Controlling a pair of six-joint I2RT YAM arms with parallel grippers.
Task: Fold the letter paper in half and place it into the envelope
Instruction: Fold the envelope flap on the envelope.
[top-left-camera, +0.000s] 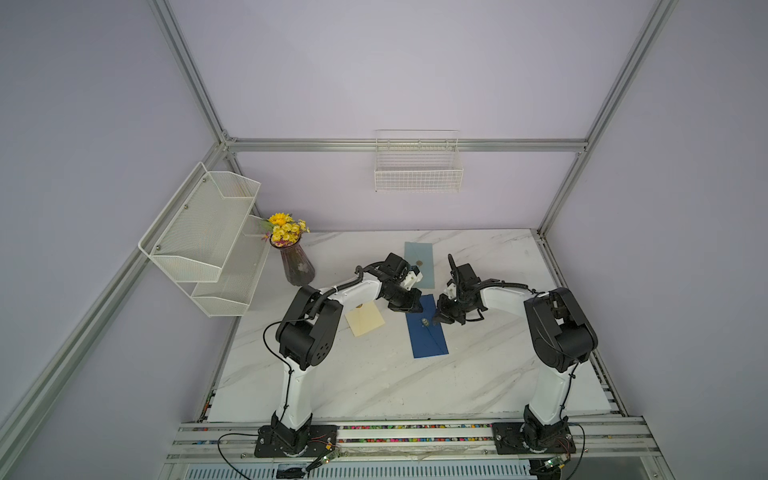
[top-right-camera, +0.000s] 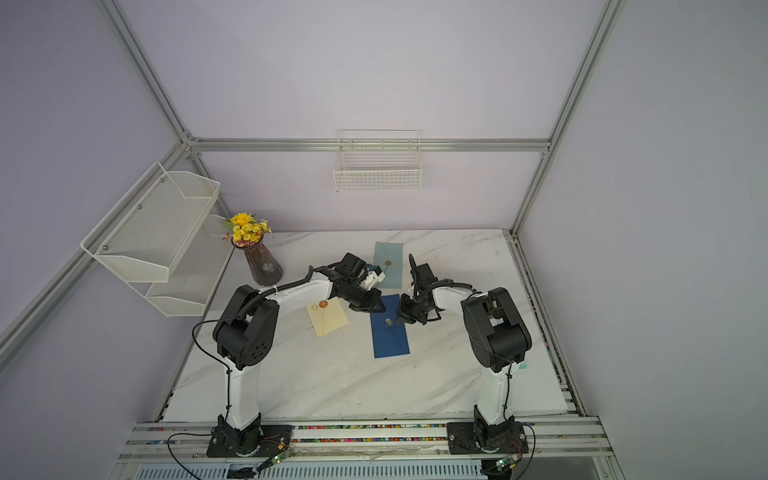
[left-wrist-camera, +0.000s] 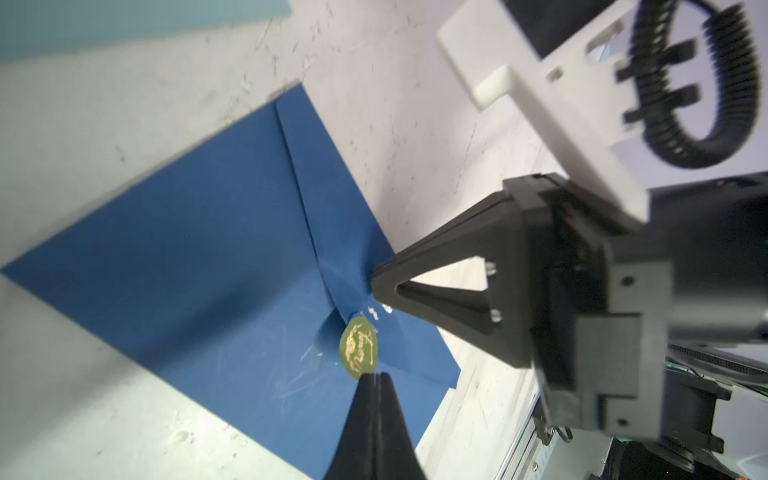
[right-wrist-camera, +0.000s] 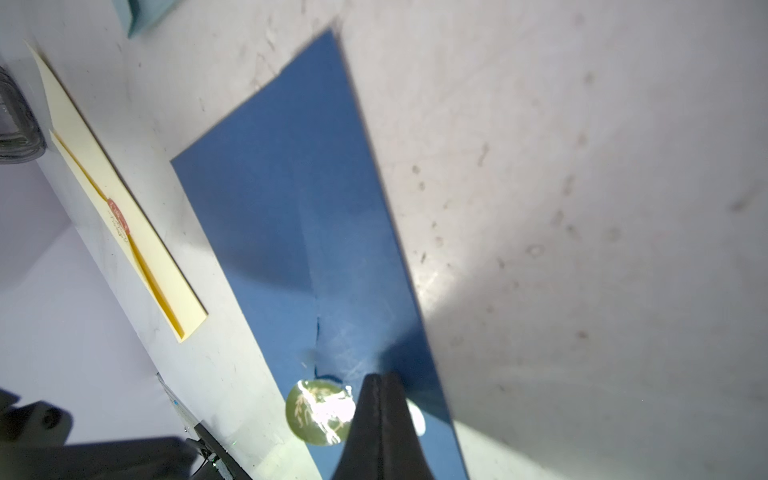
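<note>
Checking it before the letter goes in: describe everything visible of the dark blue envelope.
The dark blue envelope is matte paper, lying on the marble table, flap side up, its triangular flap closed under a round gold seal. The shut left pincer hovers near the seal; the shut right pincer pinches the puckered flap.

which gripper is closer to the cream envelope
Left. The left gripper is over the blue envelope, on the side toward the cream envelope; the right gripper is by the blue envelope's seal, slightly farther away.
</note>
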